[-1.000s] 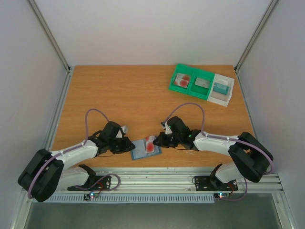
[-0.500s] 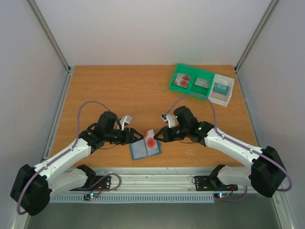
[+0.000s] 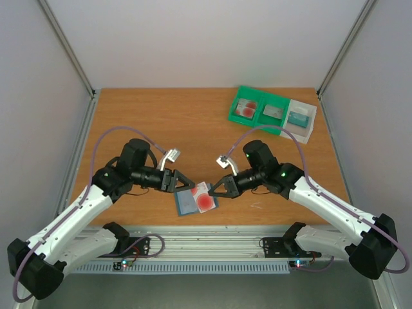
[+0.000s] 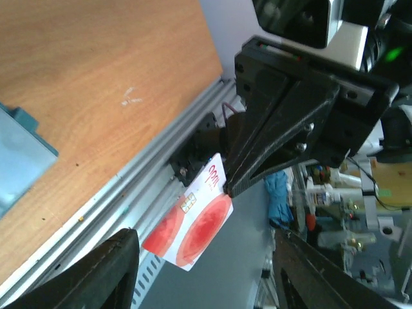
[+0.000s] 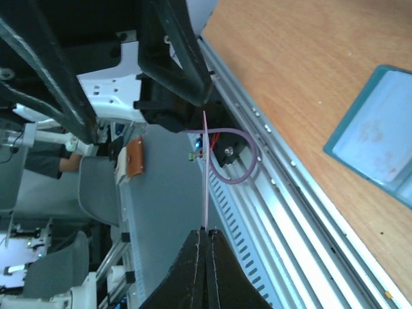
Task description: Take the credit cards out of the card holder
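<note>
The card holder (image 3: pixel 185 204), a flat slate-blue wallet, lies on the table near the front edge; it also shows in the left wrist view as card holder (image 4: pixel 18 161) and in the right wrist view as card holder (image 5: pixel 380 132). One of the credit cards (image 3: pixel 205 199), white with red ovals, hangs above the holder's right side. My right gripper (image 3: pixel 215 190) is shut on the right edge of this credit card (image 4: pixel 193 228), seen edge-on as a thin credit card (image 5: pixel 205 174). My left gripper (image 3: pixel 185 183) stands open just left of the card, touching nothing.
A green two-compartment tray (image 3: pixel 257 120) at the back right holds red cards (image 3: pixel 245 109) and a grey piece (image 3: pixel 273 111). Beside it a white tray (image 3: pixel 309 125) holds a teal piece (image 3: pixel 297 118). The metal rail (image 3: pixel 212 244) runs along the table's front edge.
My left gripper has opened, let go of the card holder and moved up. My right gripper has lifted the card clear of the holder.
</note>
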Available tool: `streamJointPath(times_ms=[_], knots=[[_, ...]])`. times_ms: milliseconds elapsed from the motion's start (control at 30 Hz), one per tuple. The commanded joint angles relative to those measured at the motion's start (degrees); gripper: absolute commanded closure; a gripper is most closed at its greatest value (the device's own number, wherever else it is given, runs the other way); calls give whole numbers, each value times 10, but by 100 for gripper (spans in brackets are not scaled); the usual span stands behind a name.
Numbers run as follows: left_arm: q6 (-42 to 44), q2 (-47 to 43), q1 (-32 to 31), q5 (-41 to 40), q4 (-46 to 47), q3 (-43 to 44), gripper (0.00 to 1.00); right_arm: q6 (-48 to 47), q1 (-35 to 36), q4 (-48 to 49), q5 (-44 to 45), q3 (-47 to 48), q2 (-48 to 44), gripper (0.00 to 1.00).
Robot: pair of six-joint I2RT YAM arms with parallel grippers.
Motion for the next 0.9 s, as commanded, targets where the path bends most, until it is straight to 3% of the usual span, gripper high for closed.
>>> streamJointPath(times_ms=[0, 133, 233, 467, 667, 867], knots=[[31, 17, 1, 97, -29, 9, 45, -3, 6, 12, -54, 6, -8, 99], [32, 14, 1, 116, -26, 10, 55, -3, 9, 17, -68, 6, -8, 99], [30, 14, 1, 116, -25, 10, 57, -3, 11, 31, -79, 1, -13, 99], [37, 19, 1, 121, -19, 1, 46, 22, 18, 45, -93, 1, -16, 99], [41, 17, 0, 119, -20, 1, 45, 13, 19, 17, -67, 10, -13, 99], [28, 14, 1, 141, 2, -7, 60, 34, 19, 61, -96, 3, -13, 99]])
